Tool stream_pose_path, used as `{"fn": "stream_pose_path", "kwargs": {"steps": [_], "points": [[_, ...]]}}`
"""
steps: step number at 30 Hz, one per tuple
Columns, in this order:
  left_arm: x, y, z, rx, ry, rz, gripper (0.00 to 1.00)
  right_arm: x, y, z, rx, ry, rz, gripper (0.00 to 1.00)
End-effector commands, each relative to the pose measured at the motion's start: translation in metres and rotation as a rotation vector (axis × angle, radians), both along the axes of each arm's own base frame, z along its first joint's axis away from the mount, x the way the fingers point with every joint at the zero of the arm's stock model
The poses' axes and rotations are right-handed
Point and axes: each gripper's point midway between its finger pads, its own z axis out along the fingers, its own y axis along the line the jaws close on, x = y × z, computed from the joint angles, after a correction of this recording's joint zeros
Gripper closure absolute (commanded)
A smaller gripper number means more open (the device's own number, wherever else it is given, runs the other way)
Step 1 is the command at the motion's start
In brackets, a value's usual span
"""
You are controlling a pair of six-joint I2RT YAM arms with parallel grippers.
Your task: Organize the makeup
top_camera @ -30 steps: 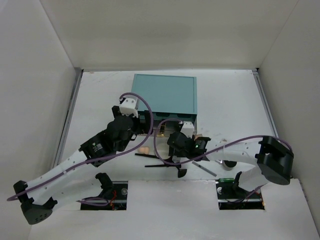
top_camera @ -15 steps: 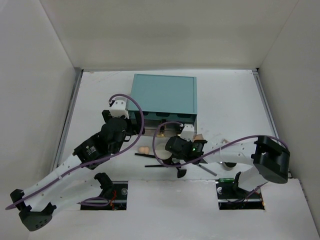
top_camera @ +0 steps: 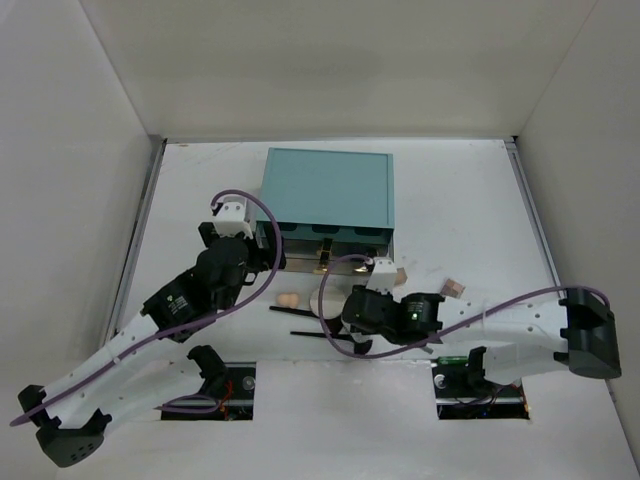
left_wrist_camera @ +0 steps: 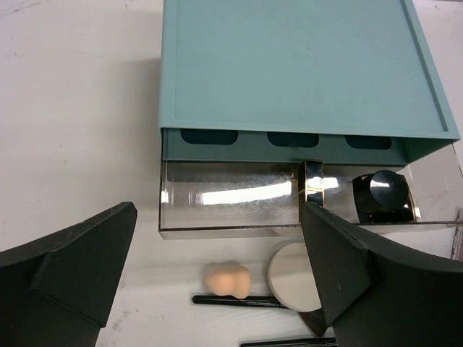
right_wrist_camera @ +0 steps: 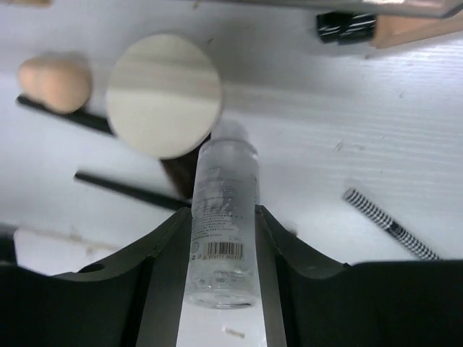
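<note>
My right gripper (right_wrist_camera: 223,211) is shut on the clear bottle (right_wrist_camera: 221,181) and holds it above the table, cap pointing away. Beyond it lie the round cream puff (right_wrist_camera: 163,94), the peach sponge (right_wrist_camera: 54,83) and black brushes (right_wrist_camera: 130,191). A checkered pencil (right_wrist_camera: 391,225) lies to the right and a tan tube (right_wrist_camera: 416,29) at the top. My left gripper (left_wrist_camera: 217,242) is open and empty, hovering before the open clear drawer (left_wrist_camera: 231,195). The black jar (left_wrist_camera: 383,195) sits in that drawer. The sponge (left_wrist_camera: 227,280) and the puff (left_wrist_camera: 289,278) lie just in front of it.
The teal drawer box (top_camera: 328,190) stands at the back middle of the table, its clear drawer (top_camera: 330,258) pulled toward me. A small tan item (top_camera: 455,288) lies right of the box. White walls close in the table on three sides.
My left gripper has drawn back to the left, away from the drawer front. My right gripper has moved toward the near edge, and its elbow has swung out to the right.
</note>
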Motion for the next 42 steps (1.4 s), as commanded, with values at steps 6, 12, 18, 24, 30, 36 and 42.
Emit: {"fn": "stream_pose_path", "kwargs": {"steps": [6,12,18,24,30,36,42], "points": [[0.002,0.006,-0.01,-0.001,0.011,0.033,0.0,-0.046,0.035,0.067,0.166,-0.035,0.262,0.98],[0.003,0.01,-0.014,-0.002,0.018,0.051,0.0,-0.048,0.035,0.093,0.243,-0.071,0.302,0.99],[0.003,0.012,-0.015,-0.001,0.027,0.052,0.0,-0.058,0.042,0.051,0.157,0.049,0.333,0.67],[0.0,0.019,-0.022,0.01,0.045,0.067,0.0,-0.058,0.037,0.0,0.025,0.14,0.233,0.24],[-0.001,0.018,-0.024,-0.008,0.051,0.063,0.0,-0.052,0.036,-0.041,-0.086,0.157,0.18,0.33],[-0.004,0.019,-0.021,-0.031,0.04,0.064,0.0,-0.043,0.034,-0.033,-0.067,0.13,0.135,0.82],[-0.007,0.023,-0.017,-0.046,0.028,0.065,0.0,-0.056,0.062,0.074,0.099,-0.061,0.374,0.9]]}}
